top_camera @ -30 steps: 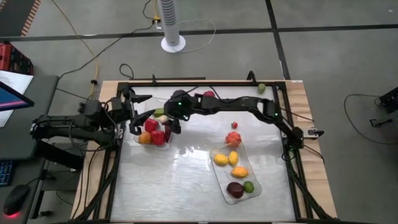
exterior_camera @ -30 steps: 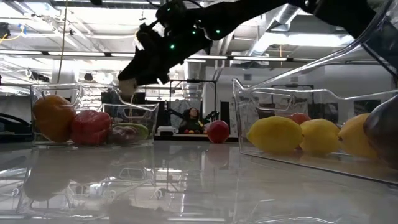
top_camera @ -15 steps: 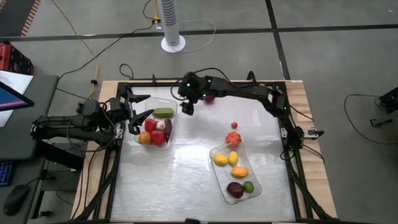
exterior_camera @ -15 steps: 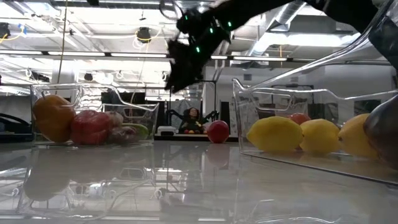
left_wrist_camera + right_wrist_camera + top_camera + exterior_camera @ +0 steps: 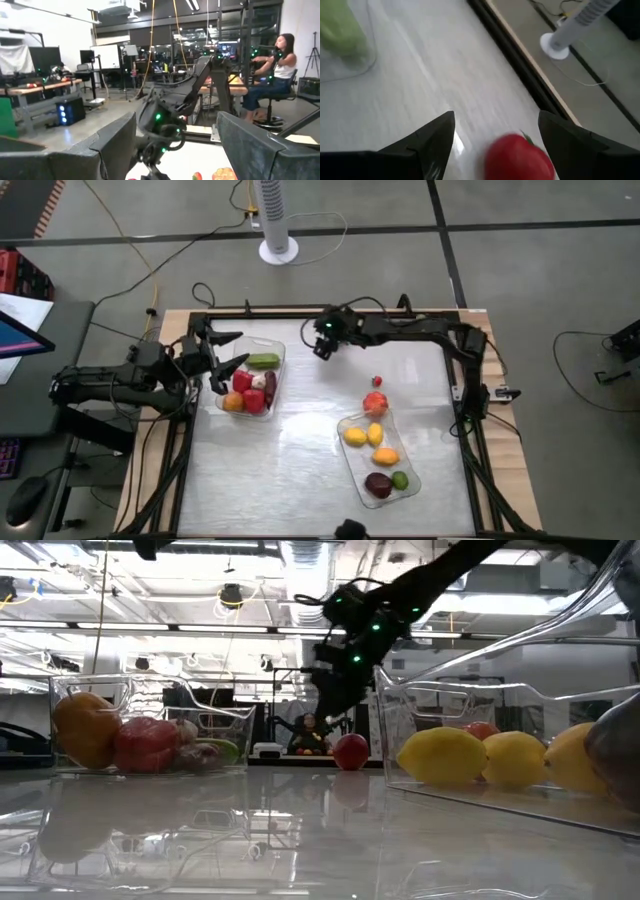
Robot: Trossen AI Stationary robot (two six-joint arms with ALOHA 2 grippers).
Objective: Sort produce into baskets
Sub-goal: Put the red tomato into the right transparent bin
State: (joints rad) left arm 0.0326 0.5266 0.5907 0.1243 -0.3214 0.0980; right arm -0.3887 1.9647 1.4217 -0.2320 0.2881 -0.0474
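Right tool (image 5: 322, 350), fingers spread wide and empty, above far table edge; red fruit (image 5: 519, 157) lying just beyond fingertips.

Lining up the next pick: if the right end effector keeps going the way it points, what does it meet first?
Most likely the red fruit, lying on the table between the open right end effector's fingers; depth is unclear.

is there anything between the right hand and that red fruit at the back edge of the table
No. In the right wrist view the open right hand hangs over bare white tabletop, with the red fruit directly ahead between its fingers.
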